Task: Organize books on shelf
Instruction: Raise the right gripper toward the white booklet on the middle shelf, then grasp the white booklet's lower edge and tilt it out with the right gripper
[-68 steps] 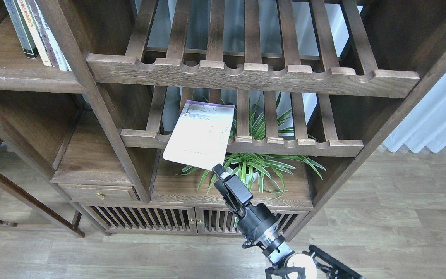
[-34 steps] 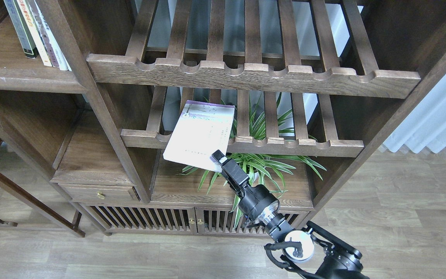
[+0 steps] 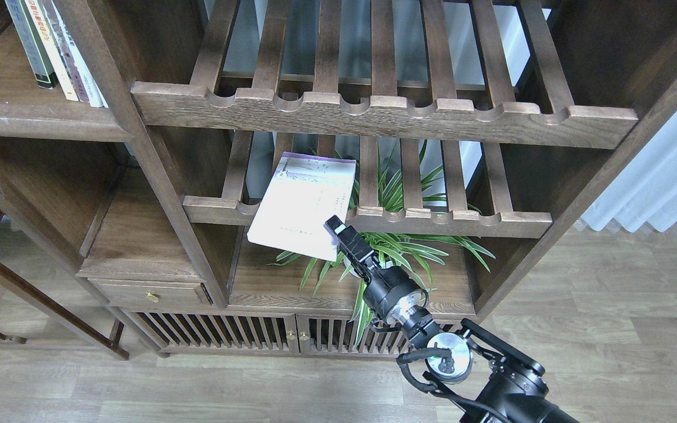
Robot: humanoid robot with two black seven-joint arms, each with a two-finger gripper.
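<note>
My right hand has moved along the lavender-white book's right edge!
Closing on its lower right corner; book lies across the slatted rack's front rail, long axis running back, purple end away.

Dark-brown wooden cabinet fills most of the view. Two slatted racks with scalloped front rails, one above the other. Green spider plant below the lower rack. Small drawer with brass knob lower left; slatted doors beneath. Grey-brown plank floor. Pale curtain at right, daylit.
</note>
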